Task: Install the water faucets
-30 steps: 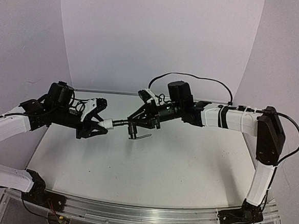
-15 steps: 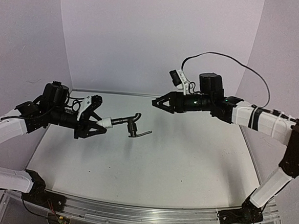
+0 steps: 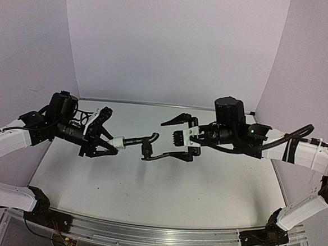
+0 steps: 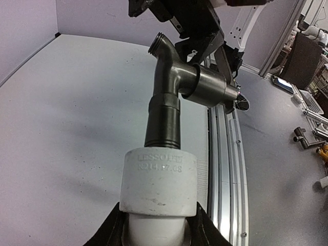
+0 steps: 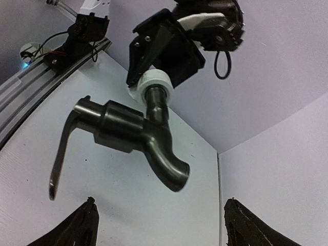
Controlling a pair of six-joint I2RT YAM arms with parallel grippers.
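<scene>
The water faucet (image 3: 137, 138) is a dark grey metal tap held level in the air over the table, screwed into a white plastic fitting (image 3: 113, 142). My left gripper (image 3: 107, 143) is shut on that fitting. In the left wrist view the fitting (image 4: 159, 177) sits between the jaws, and the tap (image 4: 171, 82) points away. My right gripper (image 3: 158, 140) is open, one finger on each side of the spout end, touching nothing. In the right wrist view the tap (image 5: 128, 130) and its thin lever (image 5: 61, 154) hang ahead of the wide-spread fingertips (image 5: 84, 220).
The white table (image 3: 175, 197) lies under both arms, with an aluminium rail (image 3: 145, 234) along its near edge. Pale walls close the back and both sides. A black cable (image 3: 290, 134) trails along the right arm.
My right gripper let go of the tap, drew back up and to the right, turned, and has come back open around the spout. The left gripper has kept hold of the fitting.
</scene>
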